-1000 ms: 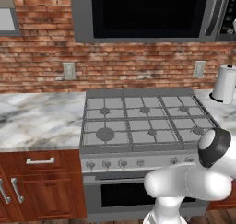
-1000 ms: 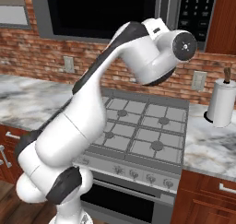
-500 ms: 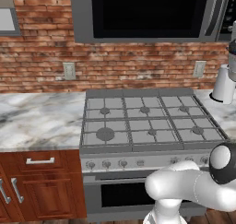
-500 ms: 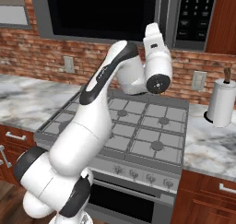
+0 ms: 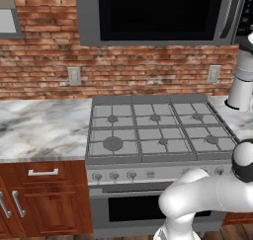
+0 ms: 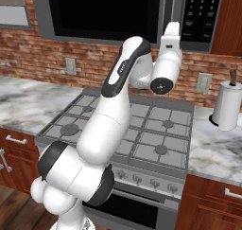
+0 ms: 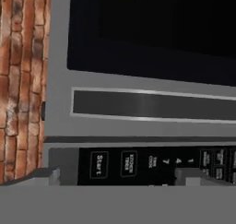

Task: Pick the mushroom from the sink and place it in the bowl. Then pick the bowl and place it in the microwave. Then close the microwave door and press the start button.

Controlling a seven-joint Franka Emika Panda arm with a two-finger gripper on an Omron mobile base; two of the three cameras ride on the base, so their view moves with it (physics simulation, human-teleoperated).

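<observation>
The microwave [image 6: 104, 11] hangs over the stove, and its door [image 5: 158, 12] is shut, with a black window. My gripper [image 6: 172, 26] is raised in front of the control strip [image 6: 201, 16] at the microwave's right end and points up at it. In the hand view the picture is rolled. The door's grey handle [image 7: 152, 105] runs across the middle, and the Start button [image 7: 98, 164] sits just above my open gripper [image 7: 120, 177]. Nothing is between the fingers. The mushroom, the sink and the bowl are out of view.
A gas stove [image 5: 153, 130] with grey grates lies below the microwave, between marble counters [image 5: 39, 128]. A white paper towel roll [image 6: 227, 106] stands on the right counter. The brick wall [image 5: 54, 61] carries two outlets. Wooden cabinets [image 5: 39, 194] are below.
The arm has swung, and the hand has turned and moved from in front of the microwave window to the control strip at its right end. The fingers stayed open.
</observation>
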